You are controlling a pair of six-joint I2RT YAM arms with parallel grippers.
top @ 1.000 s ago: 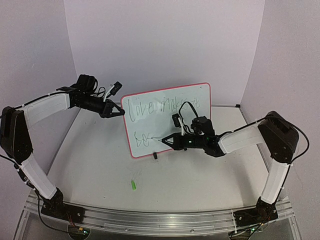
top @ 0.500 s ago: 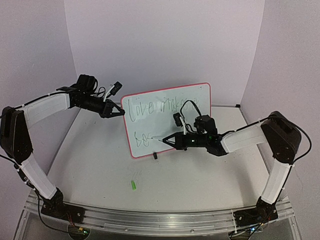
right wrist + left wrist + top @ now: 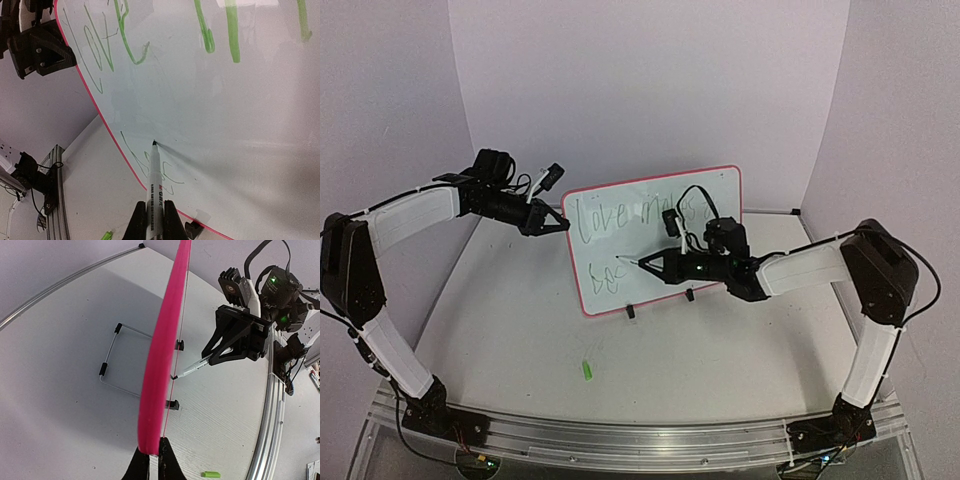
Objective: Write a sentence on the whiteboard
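Observation:
The whiteboard (image 3: 650, 180) stands upright at mid table, with a red-pink rim and small black feet (image 3: 631, 311). The sentence (image 3: 620, 212) is greenish: "Love makes" on top, a few letters (image 3: 608, 272) below. My left gripper (image 3: 563, 226) is shut on the board's left rim (image 3: 165, 340), seen edge-on between its jaws (image 3: 154, 460). My right gripper (image 3: 655, 266) is shut on a marker pen (image 3: 152, 175). The pen's tip touches the board just above the lower letters (image 3: 145, 165). Thick green strokes (image 3: 125, 45) of the upper line show above.
A green marker cap (image 3: 587, 369) lies on the table in front of the board; it also shows in the left wrist view (image 3: 211, 473). A wire stand (image 3: 112, 355) props the board from behind. A metal rail (image 3: 620, 440) runs along the near edge.
My right gripper has moved up and a little left with the marker, its tip rising from the lower letters. The left gripper and the board have not moved.

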